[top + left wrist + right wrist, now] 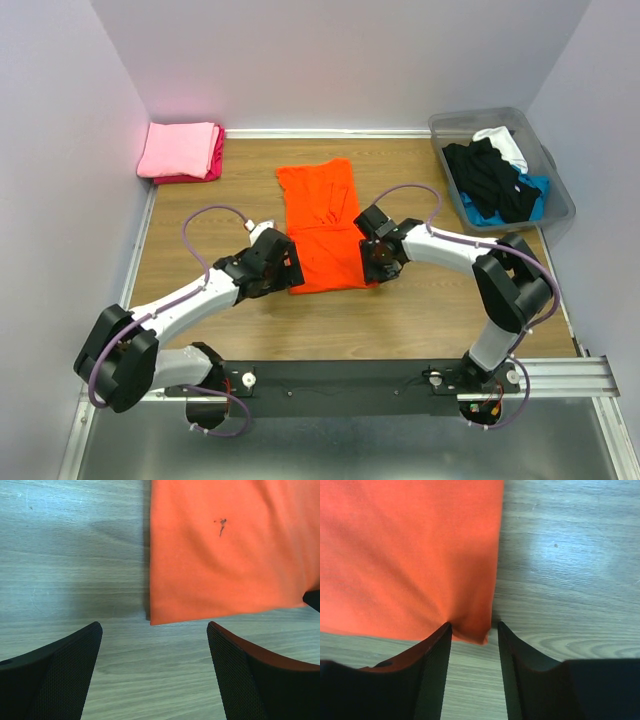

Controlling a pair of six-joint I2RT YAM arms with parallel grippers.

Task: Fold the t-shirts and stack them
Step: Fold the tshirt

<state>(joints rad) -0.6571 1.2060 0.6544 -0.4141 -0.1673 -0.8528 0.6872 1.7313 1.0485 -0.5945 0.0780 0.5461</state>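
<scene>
Orange shirt (320, 225): lies flat at mid-bench (420, 310).
Right gripper (472, 626): narrowly open, astride the shirt's near right corner, one finger touching cloth.
Left gripper (153, 627): wide open, holding nothing, at the near left corner.
Pink stack (180, 150): far left corner.
Bin (565, 205): far right, clothes (490, 175) heaped inside.

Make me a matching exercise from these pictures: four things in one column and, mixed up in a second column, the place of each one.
Column one
1. orange t-shirt
2. pink folded shirts
3. grey bin
4. left gripper

Column two
A. far right corner of the table
B. open, at the orange t-shirt's near left corner
C. middle of the table
D. far left corner of the table

Pairs: 1-C, 2-D, 3-A, 4-B
</scene>
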